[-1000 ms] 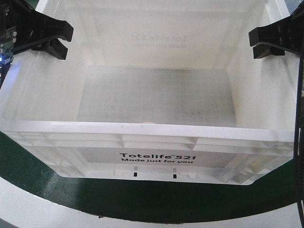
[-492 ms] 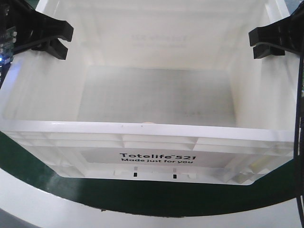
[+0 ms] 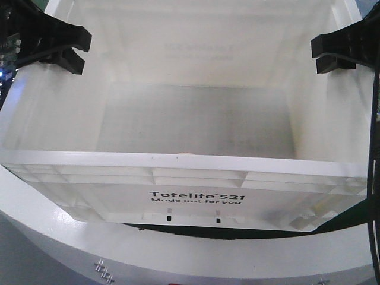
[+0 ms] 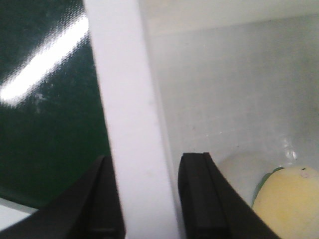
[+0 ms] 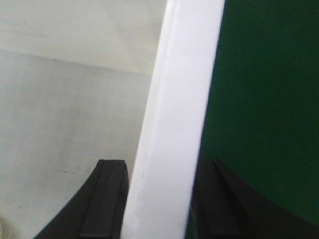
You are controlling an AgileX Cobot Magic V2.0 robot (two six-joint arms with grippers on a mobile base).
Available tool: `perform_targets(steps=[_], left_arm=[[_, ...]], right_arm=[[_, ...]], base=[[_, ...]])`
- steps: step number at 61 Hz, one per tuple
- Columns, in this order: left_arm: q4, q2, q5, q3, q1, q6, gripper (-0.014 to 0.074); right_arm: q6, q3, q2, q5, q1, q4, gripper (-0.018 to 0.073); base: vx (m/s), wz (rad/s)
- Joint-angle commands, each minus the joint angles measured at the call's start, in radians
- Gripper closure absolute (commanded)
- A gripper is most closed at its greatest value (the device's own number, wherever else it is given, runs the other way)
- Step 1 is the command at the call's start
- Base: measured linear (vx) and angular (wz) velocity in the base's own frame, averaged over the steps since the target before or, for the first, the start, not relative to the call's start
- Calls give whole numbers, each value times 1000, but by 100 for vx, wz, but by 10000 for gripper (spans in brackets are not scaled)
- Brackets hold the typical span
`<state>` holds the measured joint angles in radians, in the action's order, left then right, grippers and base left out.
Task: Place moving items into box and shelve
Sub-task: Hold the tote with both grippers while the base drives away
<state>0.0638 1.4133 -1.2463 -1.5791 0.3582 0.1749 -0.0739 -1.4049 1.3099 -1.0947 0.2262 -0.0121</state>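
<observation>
The white box (image 3: 178, 161), printed "Totelife 521", fills the front view. My left gripper (image 3: 66, 50) is shut on its left rim and my right gripper (image 3: 328, 54) on its right rim. In the left wrist view the gripper (image 4: 149, 167) has one black finger on each side of the white rim (image 4: 129, 99). Inside lie a yellow toy with a green patch (image 4: 289, 199) and a pale beige toy (image 4: 237, 172). In the right wrist view the gripper (image 5: 162, 169) clamps the rim (image 5: 179, 89) the same way. The pinkish-brown toy is hidden.
A green table top (image 4: 45, 124) lies outside the box, also in the right wrist view (image 5: 264, 99). Its curved white edge (image 3: 53, 231) runs under the box front. A grey surface with small screws (image 3: 104, 272) shows at the bottom.
The green table top and its white edge have slid upward under the box in the front view. The box and both grippers keep their places in the frame.
</observation>
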Motion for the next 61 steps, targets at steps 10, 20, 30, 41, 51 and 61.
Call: perform_targets(steps=[10,20,30,41,51,61], left_arm=[[63,-55,99,-51,9,-14,601],[63,-55,99,-51,9,-14,601],[63,-55,99,-51,9,-14,601],[63,-55,99,-51,9,-14,601],[63,-55,99,-51,9,-14,601],[63,-55,99,-51,9,-14,601]], right_arm=[[-16,-44,-35,109,1,7,565],[-16,-44,-35,109,1,7,565],[-16,-44,-35,109,1,7,565],[-16,-44,-35,109,1,7,565],[-16,-44,-35,109,1,7,565],[-16,-44,-35,109,1,7,565]], base=[[-16,9],[-16,22],[-19,29],[-23,32],[-25,38],[-27,47]])
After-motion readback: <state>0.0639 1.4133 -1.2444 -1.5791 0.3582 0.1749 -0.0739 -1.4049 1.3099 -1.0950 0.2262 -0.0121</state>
